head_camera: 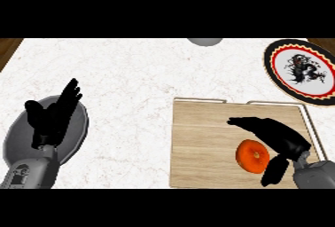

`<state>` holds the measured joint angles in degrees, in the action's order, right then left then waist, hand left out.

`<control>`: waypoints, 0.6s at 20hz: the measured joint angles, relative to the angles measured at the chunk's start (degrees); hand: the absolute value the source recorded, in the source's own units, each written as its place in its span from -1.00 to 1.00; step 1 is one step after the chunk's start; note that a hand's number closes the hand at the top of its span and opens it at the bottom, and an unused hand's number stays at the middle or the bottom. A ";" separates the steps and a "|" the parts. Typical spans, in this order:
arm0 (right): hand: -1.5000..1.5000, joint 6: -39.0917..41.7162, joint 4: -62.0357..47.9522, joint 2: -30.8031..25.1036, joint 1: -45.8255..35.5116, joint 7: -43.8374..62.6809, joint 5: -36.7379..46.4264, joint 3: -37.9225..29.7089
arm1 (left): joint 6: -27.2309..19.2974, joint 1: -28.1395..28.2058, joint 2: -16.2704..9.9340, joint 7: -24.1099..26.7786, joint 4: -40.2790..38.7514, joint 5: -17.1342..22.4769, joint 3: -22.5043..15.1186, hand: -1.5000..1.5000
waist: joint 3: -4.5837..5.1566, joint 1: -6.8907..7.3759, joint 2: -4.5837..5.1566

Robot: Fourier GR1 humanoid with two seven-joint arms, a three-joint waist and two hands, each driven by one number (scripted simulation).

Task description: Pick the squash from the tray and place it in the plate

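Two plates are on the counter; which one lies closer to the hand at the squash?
The patterned plate at the upper right, with its red-and-black rim, is closer to the right hand over the squash. The plain grey plate lies under the left hand.

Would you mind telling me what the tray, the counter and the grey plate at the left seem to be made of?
The tray looks like pale wood with a matte finish: straight grain lines run across it. The counter looks like polished white marble or stone, with faint grey veining. The grey plate seems to be metal or glazed ceramic; its smooth, even sheen leaves that open.

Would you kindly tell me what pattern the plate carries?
The plate is white with a black dragon, red ring and black scalloped rim; head view.
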<state>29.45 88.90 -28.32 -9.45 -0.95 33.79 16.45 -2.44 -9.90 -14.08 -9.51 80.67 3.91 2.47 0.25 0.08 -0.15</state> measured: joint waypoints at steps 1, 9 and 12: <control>1.00 1.00 0.20 -0.13 -0.52 -0.06 0.69 0.61 | 0.05 -0.38 0.09 -0.22 -0.36 0.00 0.13 0.00 | 0.04 -0.04 -0.04; 1.00 0.76 1.06 1.77 0.19 -4.32 4.02 1.14 | 1.80 -0.33 -0.30 -0.02 -0.74 0.13 1.46 0.00 | 0.43 -0.20 -0.37; 1.00 0.29 1.86 2.60 1.40 -5.32 4.50 0.49 | 0.88 0.36 0.93 -0.20 -0.06 -0.86 0.80 0.00 | 0.42 -0.22 -0.32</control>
<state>29.74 90.76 -25.72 -8.05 -6.27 38.28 16.94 -1.56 -9.54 -13.15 -9.71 80.61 3.05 3.27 0.67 -0.14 -0.47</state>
